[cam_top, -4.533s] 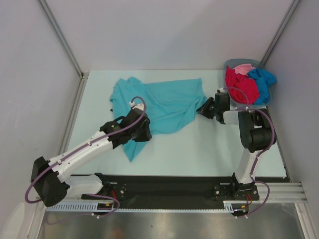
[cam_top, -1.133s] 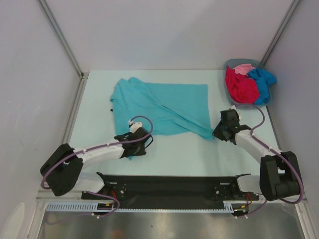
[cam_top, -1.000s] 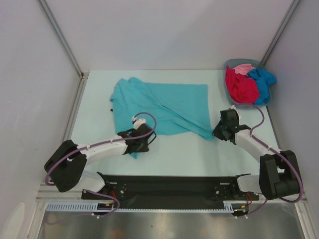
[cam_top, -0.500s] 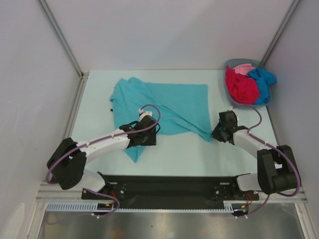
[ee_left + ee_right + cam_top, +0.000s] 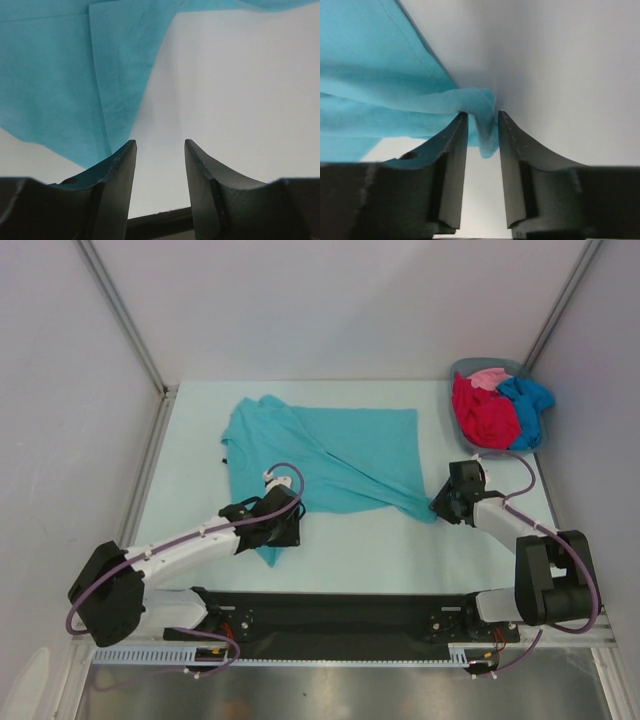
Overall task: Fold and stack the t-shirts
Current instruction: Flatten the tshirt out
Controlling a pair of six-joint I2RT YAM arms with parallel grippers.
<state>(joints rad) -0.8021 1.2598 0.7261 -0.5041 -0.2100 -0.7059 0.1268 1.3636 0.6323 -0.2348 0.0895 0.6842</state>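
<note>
Right end effector (image 5: 481,117) close round a bunched near-right corner of teal tee (image 5: 330,455), clamped or loose unclear, likely to draw it flat on table (image 5: 400,550). Left end effector (image 5: 159,146) apart, empty, beside near-left sleeve. Four tees: teal spread out; red (image 5: 485,418), pink (image 5: 488,377) and blue (image 5: 528,400) waiting in basket (image 5: 468,366), far right.

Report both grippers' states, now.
Left gripper: open, nothing between its fingers.
Right gripper: jaws slightly apart around a bunched corner of the teal t-shirt; whether it grips cannot be told.
</note>
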